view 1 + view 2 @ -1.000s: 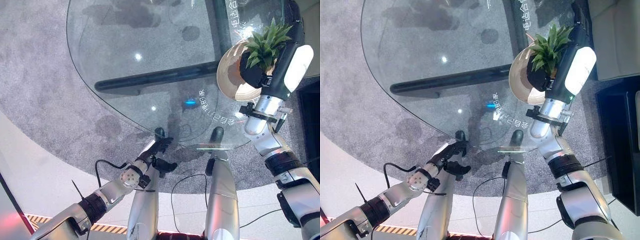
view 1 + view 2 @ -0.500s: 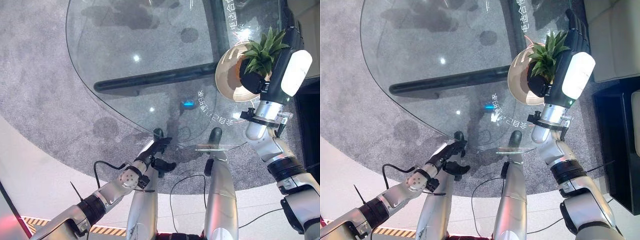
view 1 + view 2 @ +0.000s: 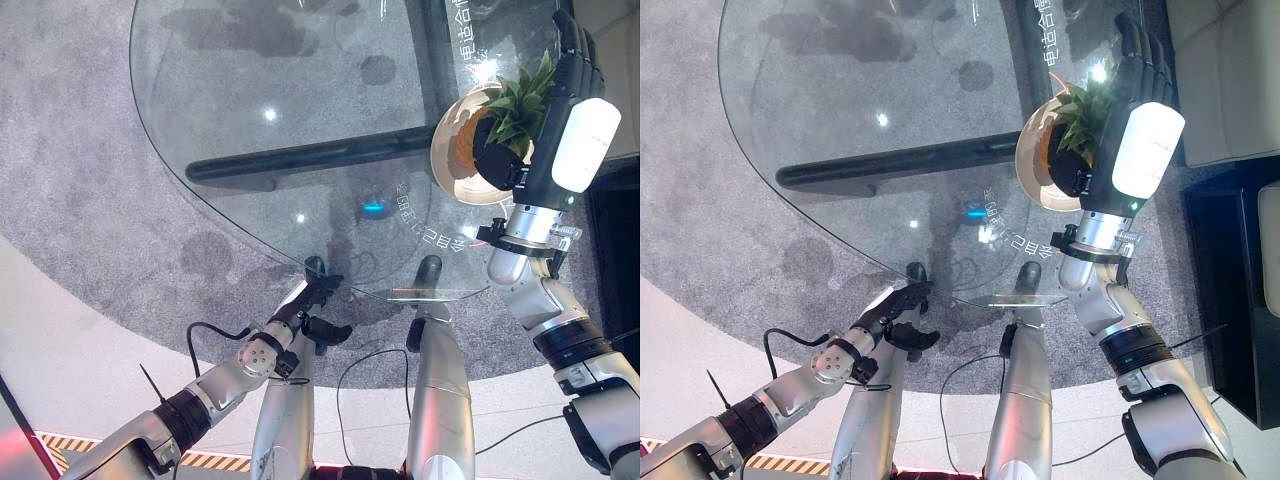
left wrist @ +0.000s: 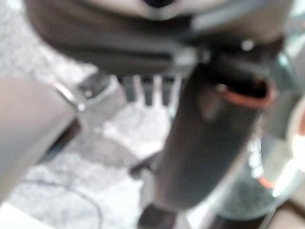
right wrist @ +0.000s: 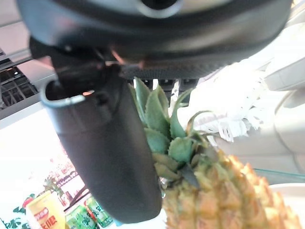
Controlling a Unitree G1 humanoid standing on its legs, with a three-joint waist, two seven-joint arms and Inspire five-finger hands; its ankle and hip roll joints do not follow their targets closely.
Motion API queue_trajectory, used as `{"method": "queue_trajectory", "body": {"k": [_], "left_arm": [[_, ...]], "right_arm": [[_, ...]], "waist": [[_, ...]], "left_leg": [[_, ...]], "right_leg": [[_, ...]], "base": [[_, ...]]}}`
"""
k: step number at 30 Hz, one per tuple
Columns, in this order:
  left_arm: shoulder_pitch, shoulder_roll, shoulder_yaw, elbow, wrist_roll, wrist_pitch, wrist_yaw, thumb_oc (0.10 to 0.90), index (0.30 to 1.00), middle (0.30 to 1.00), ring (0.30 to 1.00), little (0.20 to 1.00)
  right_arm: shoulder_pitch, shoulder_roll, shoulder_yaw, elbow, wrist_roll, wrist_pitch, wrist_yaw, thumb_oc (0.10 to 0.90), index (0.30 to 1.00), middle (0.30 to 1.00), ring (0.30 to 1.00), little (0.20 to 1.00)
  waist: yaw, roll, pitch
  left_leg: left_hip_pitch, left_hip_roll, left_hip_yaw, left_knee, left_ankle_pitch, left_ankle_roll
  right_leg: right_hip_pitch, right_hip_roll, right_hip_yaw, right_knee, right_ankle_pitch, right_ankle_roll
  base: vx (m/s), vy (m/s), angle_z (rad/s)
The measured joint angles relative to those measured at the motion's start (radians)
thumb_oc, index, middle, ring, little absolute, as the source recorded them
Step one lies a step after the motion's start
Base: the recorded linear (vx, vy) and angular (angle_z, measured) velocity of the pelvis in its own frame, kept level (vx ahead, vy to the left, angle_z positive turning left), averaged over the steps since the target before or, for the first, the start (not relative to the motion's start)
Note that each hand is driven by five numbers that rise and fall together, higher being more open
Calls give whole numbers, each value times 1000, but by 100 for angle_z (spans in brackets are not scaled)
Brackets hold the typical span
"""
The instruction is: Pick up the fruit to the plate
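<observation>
A pineapple with a green crown (image 3: 520,95) and orange-yellow body (image 3: 465,148) lies in the cream plate (image 3: 447,165) at the right edge of the glass table. My right hand (image 3: 560,120) is over it, its fingers (image 3: 577,40) stretched straight past the crown and its dark thumb (image 3: 498,152) against the fruit. In the right wrist view the crown (image 5: 167,138) and scaly body (image 5: 224,200) sit beside the thumb (image 5: 109,152). My left hand (image 3: 318,300) hangs relaxed below the table's near edge, holding nothing.
The round glass table (image 3: 280,150) has a dark bar-shaped base (image 3: 300,160) showing through it, and grey carpet (image 3: 80,150) lies around it. A pale sofa (image 3: 1230,80) and a dark cabinet (image 3: 1240,280) stand to the right.
My right hand has moved a little farther over the plate and turned slightly; its fingers now show straight. The left hand has not moved.
</observation>
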Motion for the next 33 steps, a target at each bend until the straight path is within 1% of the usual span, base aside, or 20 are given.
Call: {"method": "queue_trajectory", "body": {"k": [4,6,8,13,17,25,33], "left_arm": [[25,0,16,-8,1,0,6,800,900,900,900,900],[37,0,26,-17,7,0,6,800,900,900,900,900],[40,0,35,-22,18,0,6,800,900,900,900,900],[40,0,41,-24,20,0,6,800,900,900,900,900],[40,3,41,-23,21,0,5,800,900,900,900,900],[59,3,41,-21,21,-2,5,800,900,900,900,900],[69,0,42,-9,21,-7,4,800,900,900,900,900]], "right_arm": [[0,-1,-1,-3,-1,4,-1,800,900,900,900,900],[0,-1,-1,-15,-11,17,-1,800,900,900,900,900],[7,-1,-1,-47,-29,30,-1,800,900,900,900,900],[16,-1,-1,-120,-65,28,-1,800,900,900,900,900],[19,-1,5,-146,-85,25,5,800,900,900,900,900],[22,-1,32,-149,-85,-13,45,800,900,900,900,900],[34,-2,91,-157,-82,-44,128,800,900,900,900,900]], "waist": [[-3,-2,0],[-3,-2,0],[-3,-3,0],[-6,-5,0],[-12,-22,0],[-17,-24,-1],[-16,-25,-1]], "left_leg": [[0,0,1,0,-1,1],[0,0,1,0,-3,2],[0,0,2,0,-4,3],[6,0,1,12,-10,5],[20,0,0,16,-11,5],[60,0,0,8,-12,6],[130,0,-2,-22,-11,5]], "right_leg": [[1,0,0,-3,1,1],[3,0,0,-7,2,2],[4,0,0,-9,5,2],[16,0,-1,-9,6,3],[35,0,-2,-11,9,3],[83,2,-5,-37,11,14],[147,2,-11,-50,10,13]], "base": [[0,0,0],[0,0,0],[0,0,0],[0,0,0],[0,0,0],[0,0,0],[-6,-17,0]]}}
